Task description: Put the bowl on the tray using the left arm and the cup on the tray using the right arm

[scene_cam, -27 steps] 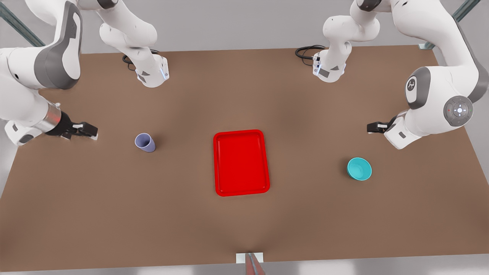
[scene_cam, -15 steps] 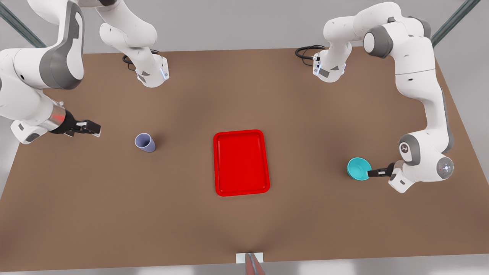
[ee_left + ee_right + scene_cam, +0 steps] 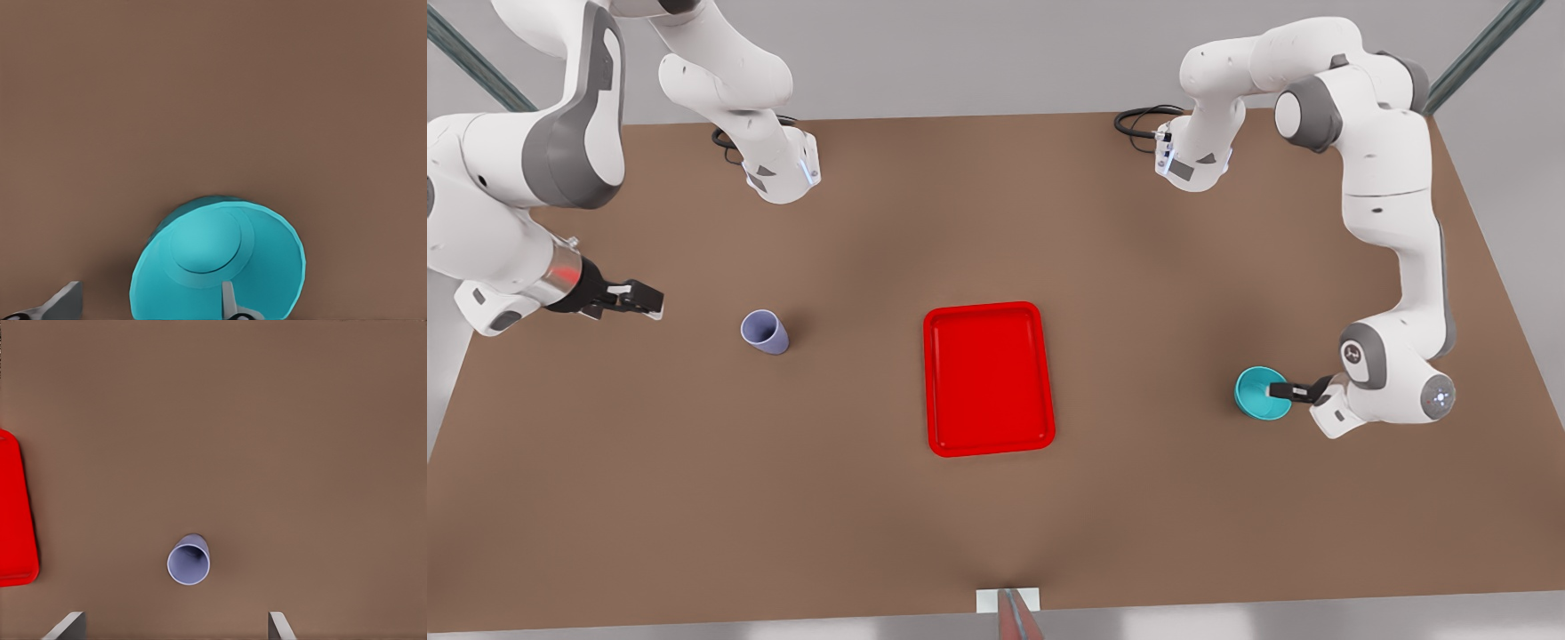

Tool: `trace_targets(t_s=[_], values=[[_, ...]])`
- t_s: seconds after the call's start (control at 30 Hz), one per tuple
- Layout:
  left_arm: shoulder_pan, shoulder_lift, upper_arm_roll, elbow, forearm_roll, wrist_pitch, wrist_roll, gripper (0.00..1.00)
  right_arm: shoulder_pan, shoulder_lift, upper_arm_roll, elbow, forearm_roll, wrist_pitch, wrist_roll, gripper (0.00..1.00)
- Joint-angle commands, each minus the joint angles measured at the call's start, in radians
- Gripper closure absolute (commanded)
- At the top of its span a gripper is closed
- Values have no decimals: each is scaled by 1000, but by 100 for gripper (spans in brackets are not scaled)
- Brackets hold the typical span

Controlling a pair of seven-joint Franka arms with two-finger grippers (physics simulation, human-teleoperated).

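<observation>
The teal bowl [image 3: 1261, 393] sits upright on the table at the front view's right. My left gripper [image 3: 1282, 389] is open at the bowl's right rim, one finger [image 3: 228, 301] inside the bowl [image 3: 213, 260] and the other finger [image 3: 65, 303] outside it. The lavender cup [image 3: 765, 332] stands upright at the front view's left. My right gripper [image 3: 645, 300] hangs open to the left of the cup [image 3: 189, 560], well apart from it. The red tray [image 3: 989, 379] lies flat in the middle with nothing on it.
The brown table [image 3: 996, 516] carries both arm bases [image 3: 781, 173] [image 3: 1192, 164] at its far edge, with black cables beside them. A small white fixture [image 3: 1008, 602] sits at the near edge.
The left arm swung down from behind the bowl and brought its gripper onto the bowl's right rim. The right gripper crept slightly toward the cup. Bowl, cup and tray have not moved.
</observation>
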Motion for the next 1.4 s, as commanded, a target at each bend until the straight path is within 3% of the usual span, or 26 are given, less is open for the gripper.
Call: trace_targets(t_s=[0.0, 0.07, 0.1, 0.17, 0.3, 0.4, 0.77, 0.93, 1.0, 1.13, 1.27, 1.37], values=[[0, 3, -1, -1, 3, 0, 0, 0, -2, 0, 0, 0, 0, 2, 0, 0], [-3, 9, -1, -2, 3, 9, -2, 0, -3, 5, 0, 2, 0, 2, 0, 0], [-5, 11, -1, -2, 3, 9, -2, 8, -5, 5, 0, 2, 0, 2, 0, 0], [-8, 15, 1, -1, 3, 11, 0, 42, -8, 5, 0, 2, 2, 0, 0, 0], [-11, 29, -1, -1, 3, 32, -3, 57, -8, 5, 0, 0, 2, 0, 0, 0], [-14, 31, 1, 1, 29, 37, -3, 79, -9, 5, 0, 0, 2, 0, 0, 0], [-26, 25, -8, 5, -43, 20, -98, 79, -11, 5, -5, -6, 15, 0, -9, 0], [-140, -29, -10, 9, -95, 9, -202, 79, -11, 2, -5, -8, 18, -3, -9, 0], [-291, -61, -10, 24, -119, 9, -424, 79, -11, 0, -5, -9, 17, -3, -9, 0], [-413, 5, -149, 182, -112, -11, -972, 79, -11, 3, -5, -9, 17, -1, -9, 0], [-560, 115, -149, 380, -117, -9, -1292, 79, -11, 3, -5, -18, 18, 0, -9, 0], [-611, 157, -151, 401, -145, 9, -1333, 79, -11, 3, -5, -26, 17, 9, -9, 0]])
